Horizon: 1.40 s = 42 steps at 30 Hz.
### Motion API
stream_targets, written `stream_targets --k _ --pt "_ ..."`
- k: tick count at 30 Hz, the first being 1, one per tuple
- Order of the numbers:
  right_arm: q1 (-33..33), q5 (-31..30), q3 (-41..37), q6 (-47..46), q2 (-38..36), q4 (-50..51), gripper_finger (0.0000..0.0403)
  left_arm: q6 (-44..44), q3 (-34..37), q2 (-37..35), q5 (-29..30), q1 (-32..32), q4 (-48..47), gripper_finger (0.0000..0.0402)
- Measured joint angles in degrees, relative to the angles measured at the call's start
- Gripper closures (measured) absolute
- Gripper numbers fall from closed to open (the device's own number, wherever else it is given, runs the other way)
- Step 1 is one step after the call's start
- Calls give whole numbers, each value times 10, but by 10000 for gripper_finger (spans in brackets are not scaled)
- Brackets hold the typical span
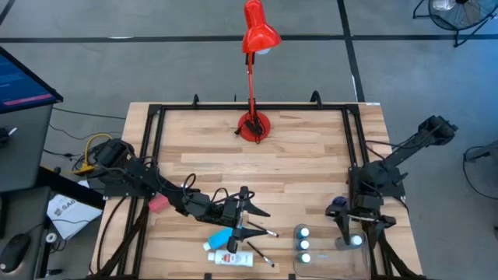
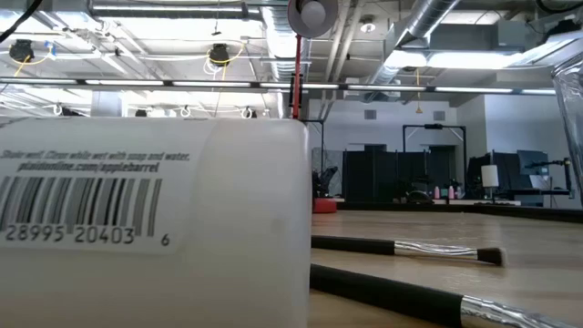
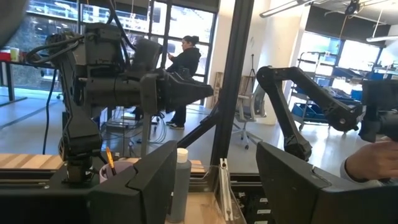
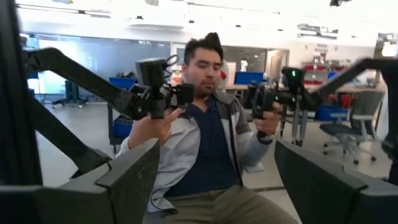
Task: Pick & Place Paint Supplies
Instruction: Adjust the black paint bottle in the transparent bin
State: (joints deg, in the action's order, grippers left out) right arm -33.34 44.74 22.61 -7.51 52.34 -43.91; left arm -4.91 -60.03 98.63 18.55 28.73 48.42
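Near the table's front edge lie a blue tube (image 1: 222,236), a white tube (image 1: 230,258) and thin dark brushes (image 1: 263,231) (image 2: 401,248). A barcoded white container (image 2: 155,228) fills the low view's left. Three white-capped bottles (image 1: 303,244) stand upright in a clear tray (image 1: 323,250). My left gripper (image 1: 261,222) (image 3: 217,152) hovers open above the tubes, pointing level toward the tray. One capped bottle (image 3: 181,182) shows farther off between its fingers, untouched. My right gripper (image 1: 359,229) (image 4: 214,162) stands open at the right, above the tray's right end, holding nothing.
A red desk lamp (image 1: 254,124) stands at the far middle of the table. A lilac cup (image 1: 336,206) (image 3: 115,171) holding a brush sits beside the right arm. A black frame (image 1: 156,132) borders the tabletop. A person (image 4: 208,137) sits in front of the table, holding control handles.
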Motion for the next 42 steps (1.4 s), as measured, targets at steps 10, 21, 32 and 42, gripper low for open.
stream_targets --k 10,21,32,42 --pt "-5 -15 0 -65 13 -4 94 1 0 0 -1 -1 0 192" --pt "-37 -85 0 -41 13 73 94 1 0 0 -3 -15 0 192" --pt "-136 -70 -4 42 13 74 94 1 0 0 -2 -15 0 192" --pt "-158 -245 7 35 8 21 94 1 0 0 0 -18 0 192"
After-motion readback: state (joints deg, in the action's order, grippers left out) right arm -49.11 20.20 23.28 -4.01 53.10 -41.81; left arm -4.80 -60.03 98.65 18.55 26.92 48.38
